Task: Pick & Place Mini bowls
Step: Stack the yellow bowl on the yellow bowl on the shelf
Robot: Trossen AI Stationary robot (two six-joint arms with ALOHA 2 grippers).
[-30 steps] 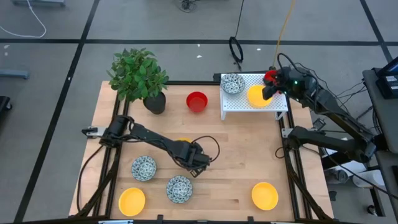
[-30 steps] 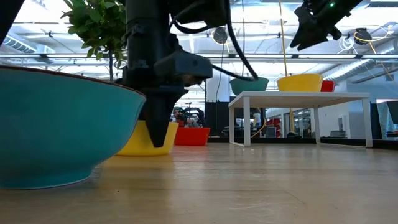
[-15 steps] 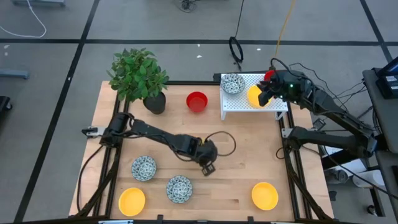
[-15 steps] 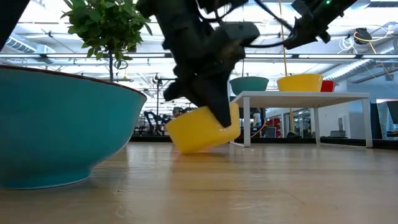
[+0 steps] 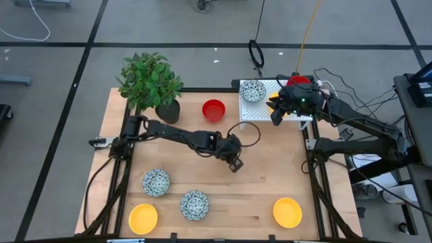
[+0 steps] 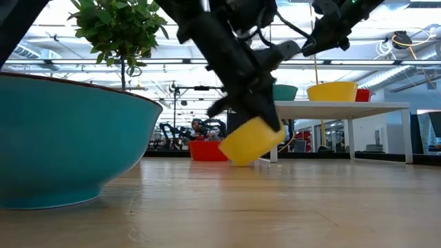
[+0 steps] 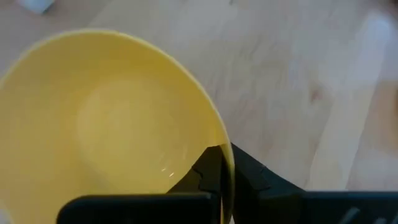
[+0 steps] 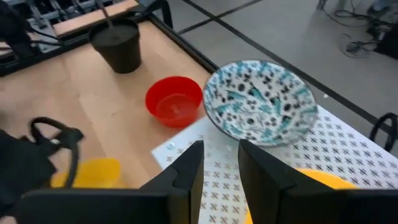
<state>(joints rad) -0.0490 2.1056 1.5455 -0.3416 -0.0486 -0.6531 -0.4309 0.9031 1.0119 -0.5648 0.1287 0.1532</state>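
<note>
- A yellow mini bowl (image 6: 251,141) hangs tilted above mid-counter, its rim clamped in the left gripper (image 5: 233,162).
- On the white rack (image 5: 297,116) sit a patterned bowl (image 5: 252,90), another yellow bowl (image 6: 332,91) and a red one (image 5: 298,81).
- The right gripper (image 5: 276,115) hovers at the rack, fingers apart, holding nothing.
- Left on the counter (image 5: 256,196): one red bowl (image 5: 213,110), two patterned (image 5: 156,181), two yellow (image 5: 143,217); roughly a third seems done.

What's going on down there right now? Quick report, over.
Left gripper shut on glossy yellow mini bowl, lifted above wooden table. Right gripper over white perforated rack. Nothing in the way.
</note>
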